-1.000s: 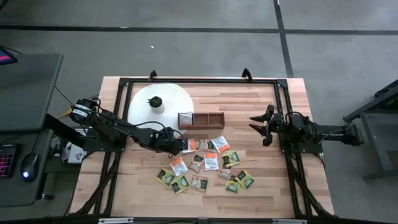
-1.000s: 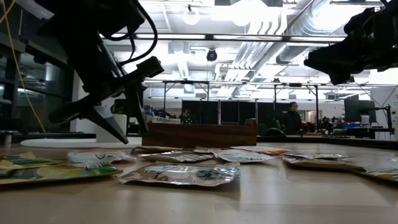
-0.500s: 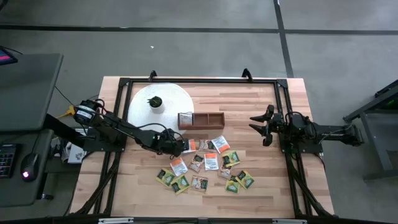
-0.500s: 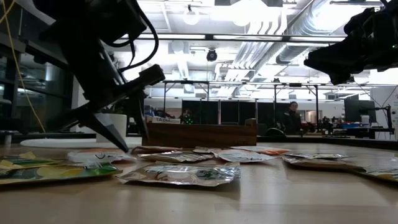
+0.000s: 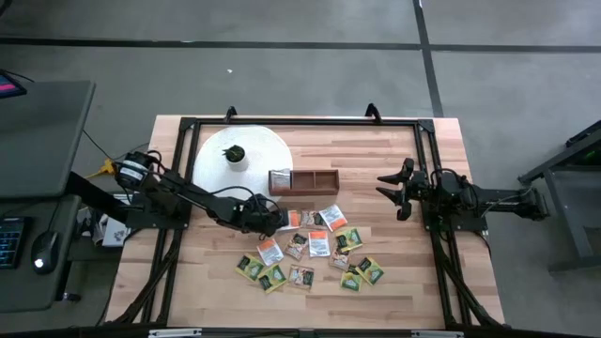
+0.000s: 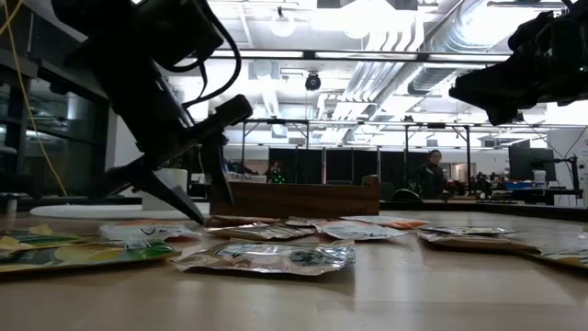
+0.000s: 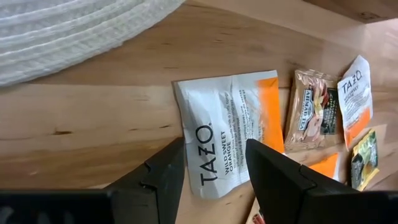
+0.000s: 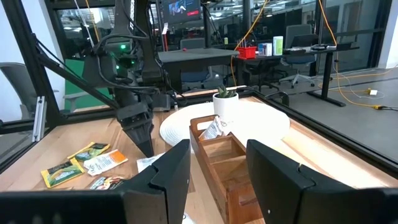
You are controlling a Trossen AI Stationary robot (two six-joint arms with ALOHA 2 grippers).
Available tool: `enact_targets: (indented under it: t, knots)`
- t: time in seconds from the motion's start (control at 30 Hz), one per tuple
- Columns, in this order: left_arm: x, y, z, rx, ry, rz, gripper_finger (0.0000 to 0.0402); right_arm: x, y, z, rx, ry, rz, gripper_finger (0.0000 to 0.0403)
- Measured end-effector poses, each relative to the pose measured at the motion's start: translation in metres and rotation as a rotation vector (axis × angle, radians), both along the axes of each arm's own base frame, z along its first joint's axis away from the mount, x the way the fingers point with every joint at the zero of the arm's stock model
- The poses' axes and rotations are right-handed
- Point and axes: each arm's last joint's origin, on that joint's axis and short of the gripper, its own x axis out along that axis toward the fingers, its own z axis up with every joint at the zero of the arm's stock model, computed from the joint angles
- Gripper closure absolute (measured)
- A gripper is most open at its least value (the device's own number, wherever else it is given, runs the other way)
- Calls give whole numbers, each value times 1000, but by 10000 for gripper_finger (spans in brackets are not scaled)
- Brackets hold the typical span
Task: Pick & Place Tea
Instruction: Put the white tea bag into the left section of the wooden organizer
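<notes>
One orange-and-white sachet [image 7: 227,127] is lying flat on the desk [image 5: 413,282] just in front of the wooden box [image 5: 303,180], at the far-left corner of the scattered tea sachets [image 5: 310,249], and the left claw [image 5: 274,220] is hanging low over it with its two fingers parted to either side of the sachet's printed end, not yet gripping anything. A single sachet is already sitting in the box's end compartment nearest the white disc [image 5: 241,158], as the right wrist view is showing. To do this pick well, the left claw is needing to come straight down so one fingertip is sliding under the paper edge while the other is pressing from above; a sachet this thin is likely to skid or buckle if pinched from the sides alone. Neighbouring sachets are lying close by, so a narrow, centred descent is mattering. Well to the right of the box, the right claw [image 5: 394,189] is waiting above the desk, fingers apart and empty.
</notes>
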Motion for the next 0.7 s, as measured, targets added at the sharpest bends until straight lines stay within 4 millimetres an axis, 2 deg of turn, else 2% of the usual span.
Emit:
enact_targets:
  t: [0.7]
  knots:
    - [-2,0,-13,28,94,-61,230,0,0,0,0,0,0,250]
